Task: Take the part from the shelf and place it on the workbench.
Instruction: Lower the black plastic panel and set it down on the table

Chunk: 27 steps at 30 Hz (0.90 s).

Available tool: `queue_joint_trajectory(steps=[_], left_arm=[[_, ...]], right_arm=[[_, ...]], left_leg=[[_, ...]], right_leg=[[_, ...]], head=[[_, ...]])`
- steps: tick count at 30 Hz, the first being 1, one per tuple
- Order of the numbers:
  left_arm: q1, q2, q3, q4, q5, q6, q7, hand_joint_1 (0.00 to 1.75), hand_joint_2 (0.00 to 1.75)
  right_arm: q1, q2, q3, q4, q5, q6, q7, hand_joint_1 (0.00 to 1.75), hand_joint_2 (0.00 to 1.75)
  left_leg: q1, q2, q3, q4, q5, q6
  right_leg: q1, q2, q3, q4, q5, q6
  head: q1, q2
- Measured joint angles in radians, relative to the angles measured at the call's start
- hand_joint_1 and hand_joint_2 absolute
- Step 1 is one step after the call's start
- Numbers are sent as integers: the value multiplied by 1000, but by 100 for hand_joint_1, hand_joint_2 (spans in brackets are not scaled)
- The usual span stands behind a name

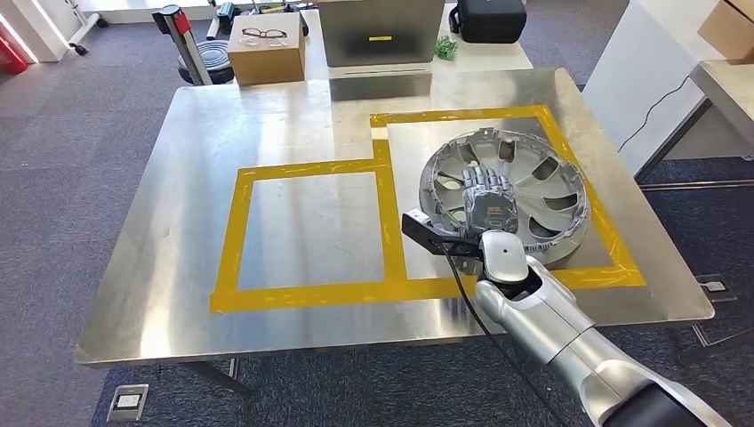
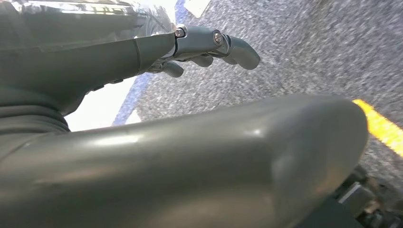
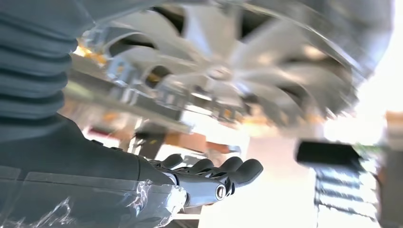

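Fingers (image 1: pixel 487 178) of my right hand (image 1: pixel 487 200) lie extended, holding nothing — over the silver plastic spoked wheel cover (image 1: pixel 542 191) beneath them.

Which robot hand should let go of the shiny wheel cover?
The right hand. It is over the wheel cover inside the yellow tape on the workbench. The left hand hangs over the carpet.

Occlusions, frame cut-offs and motion blur

The right hand (image 1: pixel 487 197) covers the centre of the wheel cover (image 1: pixel 533 178); contact between them cannot be determined. In the right wrist view the wheel cover (image 3: pixel 247 61) is motion-blurred and cut by the frame edge. The left hand (image 2: pixel 209 45) is partly hidden behind its own thumb. The cardboard box (image 1: pixel 731 27) is cropped at the corner.
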State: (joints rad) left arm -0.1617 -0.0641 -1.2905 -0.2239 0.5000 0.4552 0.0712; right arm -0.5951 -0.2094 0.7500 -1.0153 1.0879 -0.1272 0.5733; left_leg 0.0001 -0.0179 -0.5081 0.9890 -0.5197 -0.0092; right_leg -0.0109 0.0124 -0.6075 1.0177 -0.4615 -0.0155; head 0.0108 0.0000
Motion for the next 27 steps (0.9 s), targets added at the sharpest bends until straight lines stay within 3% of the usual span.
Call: queue_joint_trajectory(steps=[6, 11, 15, 18, 22, 27], left_arm=[[14, 1, 7, 0, 21, 21, -52, 0, 0], [33, 4, 23, 0, 61, 1, -99, 0, 0], [46, 8, 36, 0, 79, 6, -104, 0, 0], [54, 11, 43, 0, 91, 10, -104, 0, 0], [59, 14, 55, 0, 103, 14, -102, 0, 0], [60, 16, 65, 0, 112, 17, -105, 0, 0]], right_arm=[[59, -3, -7, -156, -273, -319, -137, 0, 0], [165, -14, -67, -394, -715, -556, -402, 0, 0], [276, -14, -149, -610, -1088, -578, -685, 0, 0], [346, -14, -219, -764, -1300, -578, -818, 0, 0], [422, -14, -313, -927, -1434, -575, -918, 0, 0], [495, -14, -400, -1071, -1478, -574, -978, 0, 0]], left_leg=[[0, 0, 0, 0, 0, 0], [0, 0, 0, 0, -1, 1], [0, 0, 0, 0, -2, 2], [0, 0, 0, 0, -2, 3], [0, 0, 0, 0, -2, 3], [-1, 0, 1, 0, -2, 3]], right_leg=[[0, 0, 0, -1, 0, 0], [0, 0, 0, -1, -1, 1], [0, 0, 0, -2, -1, 1], [0, 0, 0, -2, -1, 1], [0, 0, 1, -3, -1, 1], [0, 0, 2, -3, -1, 1]], head=[[0, 0], [0, 0], [0, 0], [0, 0], [0, 0], [0, 0]])
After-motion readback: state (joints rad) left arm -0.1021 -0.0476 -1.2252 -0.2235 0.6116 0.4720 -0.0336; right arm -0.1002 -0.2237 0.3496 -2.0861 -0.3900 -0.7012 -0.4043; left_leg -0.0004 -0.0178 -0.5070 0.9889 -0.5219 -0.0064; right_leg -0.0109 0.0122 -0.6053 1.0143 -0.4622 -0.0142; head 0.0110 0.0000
